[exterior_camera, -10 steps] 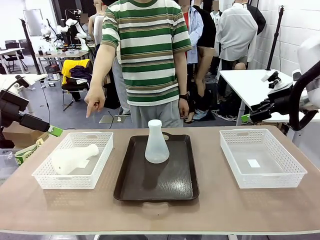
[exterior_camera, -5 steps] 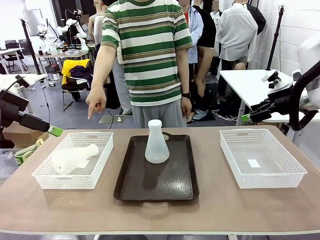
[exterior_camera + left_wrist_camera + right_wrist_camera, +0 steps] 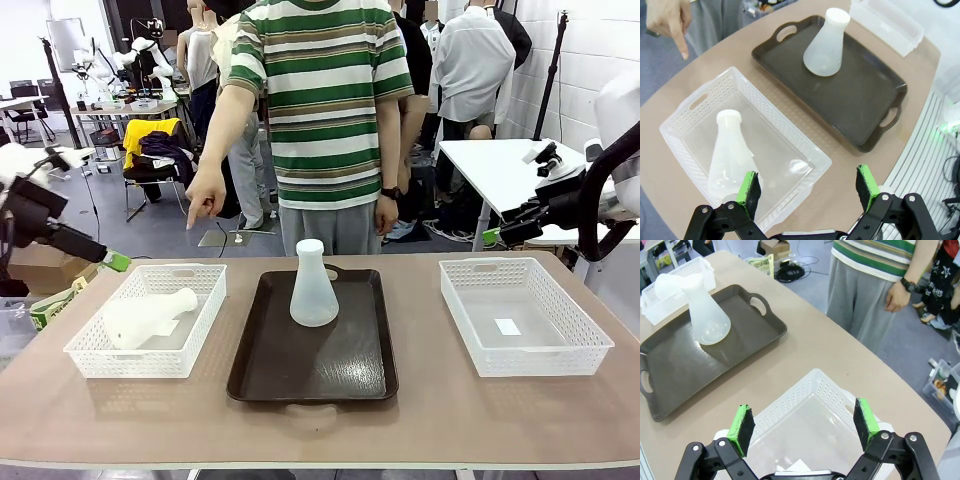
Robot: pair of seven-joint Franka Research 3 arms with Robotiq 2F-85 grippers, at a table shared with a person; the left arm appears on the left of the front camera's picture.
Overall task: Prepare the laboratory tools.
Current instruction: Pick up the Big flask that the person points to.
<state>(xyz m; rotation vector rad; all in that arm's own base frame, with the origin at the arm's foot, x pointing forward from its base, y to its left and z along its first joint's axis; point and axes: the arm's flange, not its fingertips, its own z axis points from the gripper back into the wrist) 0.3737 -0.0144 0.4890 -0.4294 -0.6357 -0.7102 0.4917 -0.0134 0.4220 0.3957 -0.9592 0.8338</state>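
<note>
Front view: upright flask (image 3: pixel 313 290) on tray (image 3: pixel 335 362), second flask (image 3: pixel 145 318) in basket (image 3: pixel 130 363).

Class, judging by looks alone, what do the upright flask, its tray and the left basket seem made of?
Upright flask: probably frosted translucent plastic; the dark tray shows dimly through its base. Tray: dark brown, likely plastic, faint sheen, moulded handles. Left basket: white plastic, moulded mesh walls.
</note>
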